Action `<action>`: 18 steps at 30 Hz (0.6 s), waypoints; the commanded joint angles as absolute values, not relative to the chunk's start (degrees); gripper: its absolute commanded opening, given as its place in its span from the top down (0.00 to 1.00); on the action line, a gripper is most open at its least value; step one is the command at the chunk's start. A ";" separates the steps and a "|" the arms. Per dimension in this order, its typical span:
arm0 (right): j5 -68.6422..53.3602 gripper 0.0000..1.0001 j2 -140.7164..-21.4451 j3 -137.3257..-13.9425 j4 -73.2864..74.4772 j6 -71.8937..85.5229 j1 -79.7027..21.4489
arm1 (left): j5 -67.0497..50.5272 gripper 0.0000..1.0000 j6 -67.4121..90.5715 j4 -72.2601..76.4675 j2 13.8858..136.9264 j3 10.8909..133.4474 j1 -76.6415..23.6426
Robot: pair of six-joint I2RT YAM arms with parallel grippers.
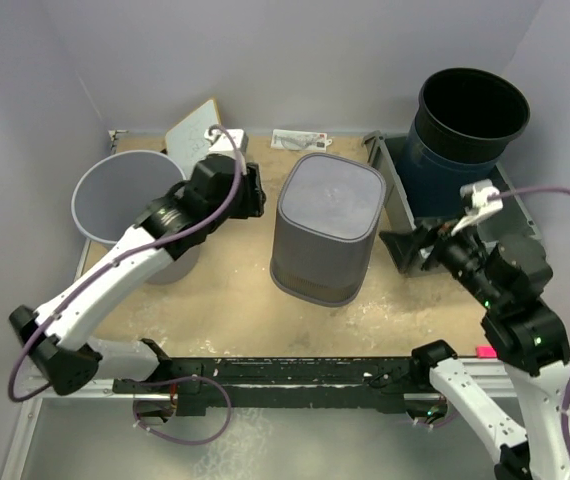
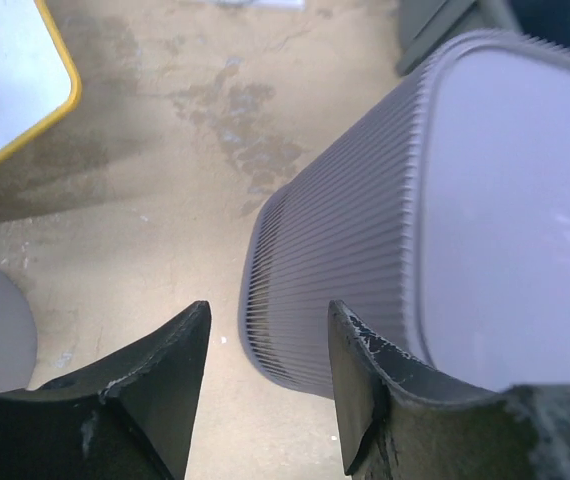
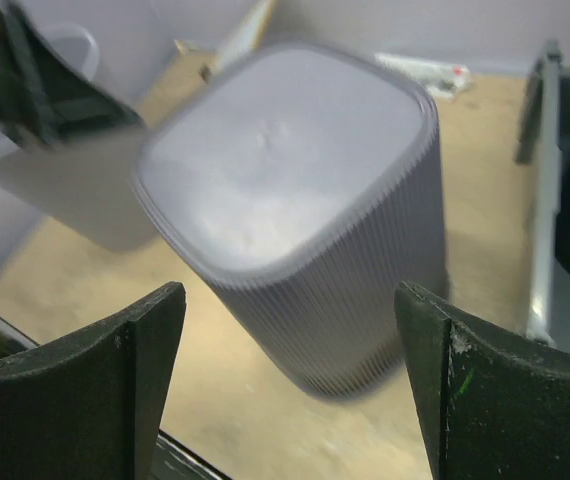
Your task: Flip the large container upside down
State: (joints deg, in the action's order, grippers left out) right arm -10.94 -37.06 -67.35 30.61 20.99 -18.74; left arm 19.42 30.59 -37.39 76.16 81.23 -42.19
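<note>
Large grey ribbed plastic container: stands at ctr of the sandy tabletop, closed base up, wider rim down.
L gripper: jaws spread, gripping nothing, just beside container's left wall.
R gripper: jaws spread, gripping nothing, near container's right side, apart from it.

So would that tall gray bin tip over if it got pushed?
Probably not easily: the bin seems to stand on its broad rim, closed base up. It looks like thin plastic, so it is likely light and might slide. Its ribbed sides may help grip.
</note>
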 commanded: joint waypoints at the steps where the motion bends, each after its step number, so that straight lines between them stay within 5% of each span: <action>1: -12.53 0.12 -32.01 -60.98 40.89 5.27 -18.85 | 16.19 0.50 30.01 -32.21 68.25 80.01 -42.19; 10: -29.77 0.13 -31.33 -41.51 14.90 23.16 -18.91 | 17.36 0.42 30.38 -30.20 64.95 77.87 -42.19; 18: -14.88 0.13 -49.91 -34.63 -19.78 35.36 -22.84 | 20.69 0.41 31.12 -35.82 65.85 80.56 -42.19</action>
State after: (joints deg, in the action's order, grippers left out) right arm -23.03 -42.02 -34.35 5.34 27.75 -19.59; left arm 18.39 30.87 -33.52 65.45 77.87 -42.19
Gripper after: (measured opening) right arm 0.870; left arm 0.588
